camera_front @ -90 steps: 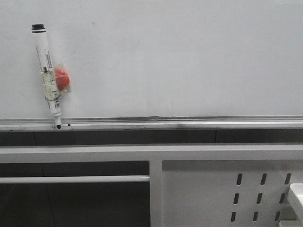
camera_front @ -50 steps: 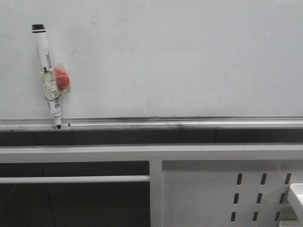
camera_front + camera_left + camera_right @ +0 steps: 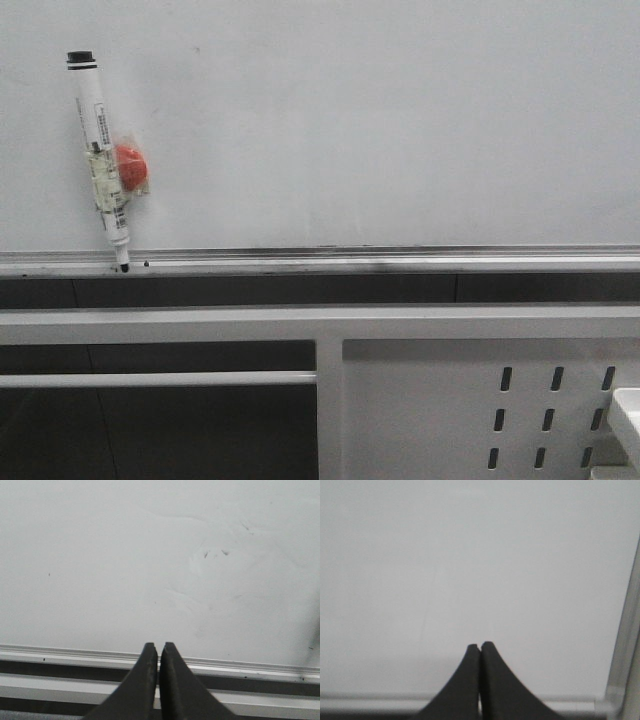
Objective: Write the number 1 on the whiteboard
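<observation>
Nothing has moved: both fingers pairs, left and right, stay pressed together, empty.

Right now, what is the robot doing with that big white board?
Nothing is being handled at this moment. The whiteboard carries no written number 1, only a few faint specks. A marker with a red magnet taped to it hangs on the board at the left, tip down by the silver rail. The left end effector and right end effector are both shut and empty, facing the board. The writing has not started.
</observation>
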Motion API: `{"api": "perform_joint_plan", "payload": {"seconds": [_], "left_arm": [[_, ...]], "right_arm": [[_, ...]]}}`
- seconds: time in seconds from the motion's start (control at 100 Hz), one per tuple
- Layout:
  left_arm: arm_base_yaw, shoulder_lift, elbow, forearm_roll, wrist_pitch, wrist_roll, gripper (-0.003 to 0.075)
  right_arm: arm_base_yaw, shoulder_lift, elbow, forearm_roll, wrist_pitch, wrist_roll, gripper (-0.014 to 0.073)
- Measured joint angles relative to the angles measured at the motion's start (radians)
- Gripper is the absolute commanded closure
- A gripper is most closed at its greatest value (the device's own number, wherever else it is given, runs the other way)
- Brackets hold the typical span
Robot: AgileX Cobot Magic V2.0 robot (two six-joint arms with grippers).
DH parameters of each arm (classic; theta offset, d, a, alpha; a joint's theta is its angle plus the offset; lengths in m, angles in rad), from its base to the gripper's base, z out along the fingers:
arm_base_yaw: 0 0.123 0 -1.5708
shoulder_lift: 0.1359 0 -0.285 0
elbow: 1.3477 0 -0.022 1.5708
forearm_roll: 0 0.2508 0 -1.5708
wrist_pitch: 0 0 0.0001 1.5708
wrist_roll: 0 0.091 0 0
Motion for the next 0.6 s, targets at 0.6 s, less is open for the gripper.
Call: {"api": "perform_joint_plan", "payload": {"seconds": [0.6], "left_arm": [[0.000,0.000,-0.080,-0.008,-0.064,0.000,0.0740]], "right_arm": [[0.000,0.025,-0.194,0.004,0.233,0.201,0.0664]]}}
